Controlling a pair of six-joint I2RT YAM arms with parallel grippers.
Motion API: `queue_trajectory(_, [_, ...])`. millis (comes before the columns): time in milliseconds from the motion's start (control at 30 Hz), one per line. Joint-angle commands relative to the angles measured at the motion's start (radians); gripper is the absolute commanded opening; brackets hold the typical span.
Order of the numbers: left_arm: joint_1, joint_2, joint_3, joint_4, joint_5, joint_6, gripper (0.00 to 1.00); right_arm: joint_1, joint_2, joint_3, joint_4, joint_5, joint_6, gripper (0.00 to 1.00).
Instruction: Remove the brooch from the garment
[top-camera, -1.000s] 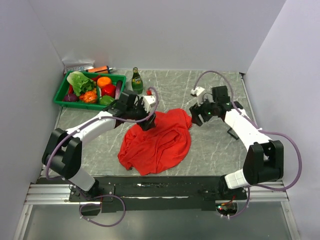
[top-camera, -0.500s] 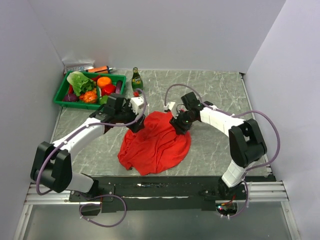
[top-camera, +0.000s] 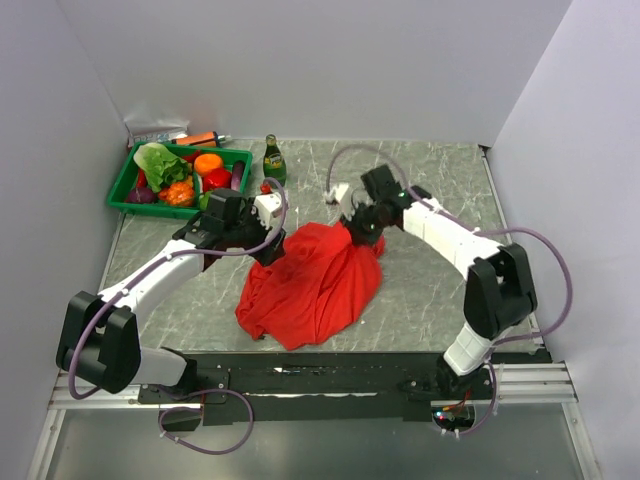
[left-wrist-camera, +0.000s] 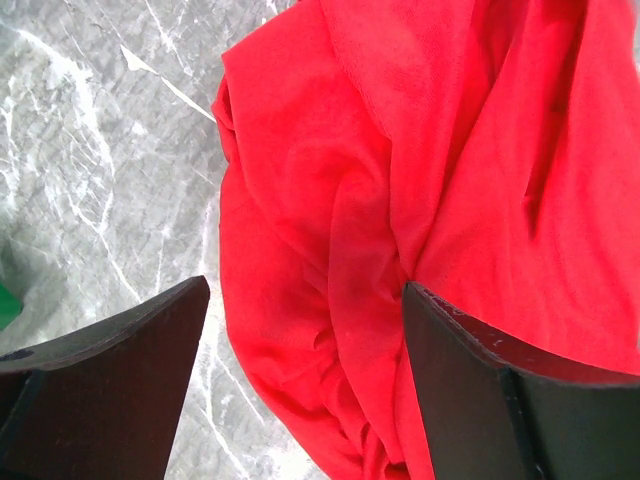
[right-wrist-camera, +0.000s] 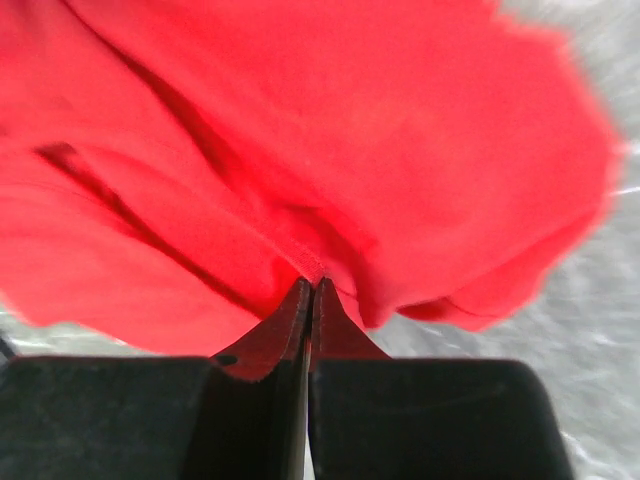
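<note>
The red shirt (top-camera: 315, 285) lies crumpled in the middle of the worktop (top-camera: 430, 290), its far edge pinched in a fold by the tightly closed right pincer (right-wrist-camera: 309, 288), while the left pincer (left-wrist-camera: 305, 320) hangs with fingers wide apart over the shirt's left edge; the brooch cannot be made out.

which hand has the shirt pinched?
The right hand: it is shut on a fold of the red garment. The left hand stands wide open over it, gripping nothing.
</note>
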Motion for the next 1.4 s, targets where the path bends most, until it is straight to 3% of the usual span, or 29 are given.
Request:
queue_trajectory(0, [0.001,-0.017,0.002,0.015,0.025,0.025,0.84,0.006,-0.165,0.245,-0.020,-0.077,0.050,0.00])
queue_trajectory(167, [0.001,-0.031,0.016,-0.034,0.066,0.086,0.82,0.004,-0.198,0.344,0.021,-0.045,0.079,0.00])
queue_trajectory(300, [-0.002,-0.045,-0.001,-0.040,0.100,0.125,0.82,-0.029,-0.131,0.442,0.057,-0.048,0.180,0.00])
queue_trajectory(500, [-0.041,-0.013,0.054,-0.019,0.092,0.122,0.79,-0.028,0.073,0.633,0.078,-0.078,0.263,0.00])
queue_trajectory(633, [-0.063,-0.020,0.088,0.021,0.016,0.093,0.76,-0.036,0.260,0.730,0.098,-0.034,0.255,0.01])
queue_trajectory(667, [-0.067,-0.034,0.091,0.055,0.011,0.068,0.77,-0.042,0.292,0.753,0.103,-0.004,0.278,0.08])
queue_trajectory(700, [-0.072,-0.042,0.094,0.070,0.008,0.056,0.77,-0.051,0.326,0.807,0.104,-0.002,0.292,0.24])
queue_trajectory(800, [-0.116,-0.030,0.139,0.090,0.012,0.025,0.78,-0.079,0.395,0.875,0.123,0.004,0.330,0.58])
queue_trajectory(833, [-0.141,0.010,0.159,0.084,0.017,0.022,0.78,-0.088,0.392,0.881,0.127,0.001,0.336,0.62])
queue_trajectory(1033, [-0.221,0.251,0.320,0.010,0.040,0.050,0.72,-0.183,0.250,0.751,0.153,-0.002,0.387,0.68])
queue_trajectory(1133, [-0.297,0.341,0.386,0.010,-0.027,-0.054,0.67,-0.241,0.172,0.593,0.167,-0.005,0.360,0.68])
queue_trajectory(1267, [-0.377,0.375,0.380,0.039,-0.138,-0.133,0.62,-0.309,0.119,0.400,0.192,-0.019,0.352,0.68])
queue_trajectory(1367, [-0.396,0.389,0.358,0.033,-0.192,-0.148,0.61,-0.341,0.119,0.356,0.160,-0.034,0.359,0.67])
